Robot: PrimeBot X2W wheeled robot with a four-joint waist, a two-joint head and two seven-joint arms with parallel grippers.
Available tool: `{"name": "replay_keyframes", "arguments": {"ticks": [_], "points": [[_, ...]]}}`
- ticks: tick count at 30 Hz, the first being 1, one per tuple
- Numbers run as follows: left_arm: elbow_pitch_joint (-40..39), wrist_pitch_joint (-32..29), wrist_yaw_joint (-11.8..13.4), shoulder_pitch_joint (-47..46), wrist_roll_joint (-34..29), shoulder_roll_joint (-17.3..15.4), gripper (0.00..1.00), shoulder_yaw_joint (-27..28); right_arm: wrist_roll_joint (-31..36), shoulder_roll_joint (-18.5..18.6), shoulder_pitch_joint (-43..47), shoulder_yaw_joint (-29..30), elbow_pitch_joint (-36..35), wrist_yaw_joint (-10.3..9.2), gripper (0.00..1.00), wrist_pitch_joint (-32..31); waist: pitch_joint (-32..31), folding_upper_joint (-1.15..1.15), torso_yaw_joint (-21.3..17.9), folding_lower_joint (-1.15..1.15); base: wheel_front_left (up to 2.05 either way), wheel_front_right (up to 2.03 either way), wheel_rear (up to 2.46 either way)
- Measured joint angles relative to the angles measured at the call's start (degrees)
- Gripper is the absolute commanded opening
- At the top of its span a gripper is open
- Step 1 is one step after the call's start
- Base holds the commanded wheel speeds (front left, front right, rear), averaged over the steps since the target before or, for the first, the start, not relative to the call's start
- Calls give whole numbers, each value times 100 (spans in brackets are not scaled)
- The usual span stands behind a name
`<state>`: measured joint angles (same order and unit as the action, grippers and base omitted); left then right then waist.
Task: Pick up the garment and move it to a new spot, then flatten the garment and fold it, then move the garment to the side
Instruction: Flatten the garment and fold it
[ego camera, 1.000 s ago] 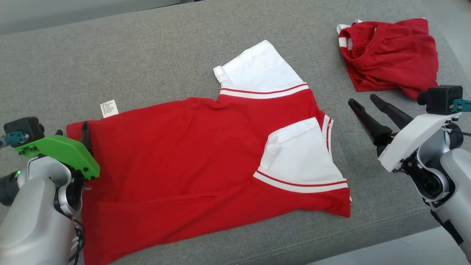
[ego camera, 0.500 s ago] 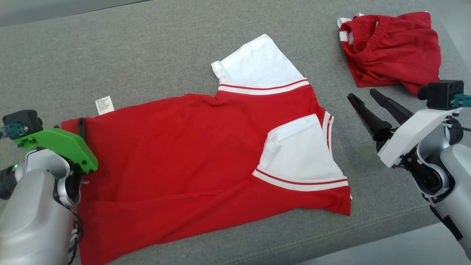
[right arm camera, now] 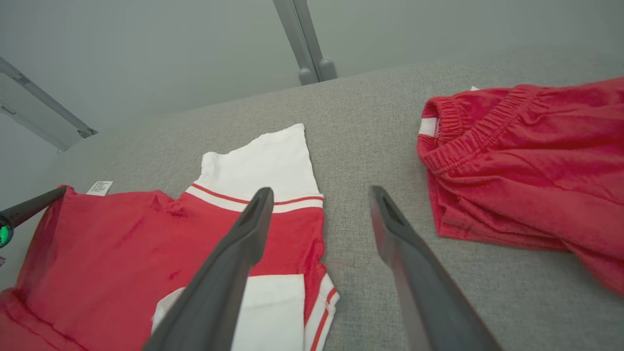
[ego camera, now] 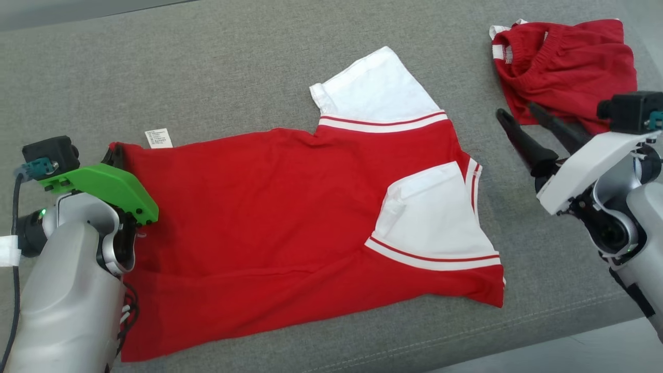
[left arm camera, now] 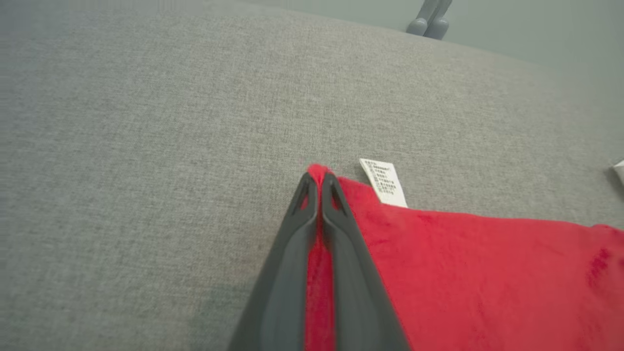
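- Red-and-white shirt [ego camera: 290,207] lies spread on grey cushion [ego camera: 207,67], mid head view; one white sleeve [ego camera: 435,212] is folded over its front on the 3 o'clock side.
- L gripper [left arm camera: 317,178] at shirt's 10 o'clock corner, fingers pinched tight on the red hem. White care label [ego camera: 159,138] sits just beside tips, at approx. 1 o'clock.
- R gripper [ego camera: 516,110] spread wide, holding nothing, off shirt's 3 o'clock edge, pointing toward 11 o'clock.
- Red shorts [ego camera: 564,67] bunched at 2 o'clock, apart from shirt, near R fingertips.

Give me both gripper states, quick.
Left gripper: shut on the red shirt at its corner.
Right gripper: open, holding nothing.
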<state>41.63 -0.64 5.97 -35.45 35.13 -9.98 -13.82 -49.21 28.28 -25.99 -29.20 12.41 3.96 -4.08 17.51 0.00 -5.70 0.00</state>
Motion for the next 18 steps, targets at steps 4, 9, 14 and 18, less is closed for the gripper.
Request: {"name": "replay_keyframes", "arguments": {"ticks": [4,9,14,18], "points": [[-210,276,-111,-23,9,108,0,29,107,58,-399,-1,87,-1,100,-147,8,0,134,0,0,0,0],[-413,579,-245,-17,60,393,0,-44,201,79,-837,-82,363,-12,100,-445,53,0,359,0,0,0,0],[-653,949,-341,21,-63,571,0,-285,305,104,-1243,-97,730,-100,100,-724,122,0,642,0,0,0,0],[-818,1166,-352,68,-178,647,0,-464,388,141,-1541,-149,1017,-157,100,-983,204,0,889,0,0,0,0]]}}
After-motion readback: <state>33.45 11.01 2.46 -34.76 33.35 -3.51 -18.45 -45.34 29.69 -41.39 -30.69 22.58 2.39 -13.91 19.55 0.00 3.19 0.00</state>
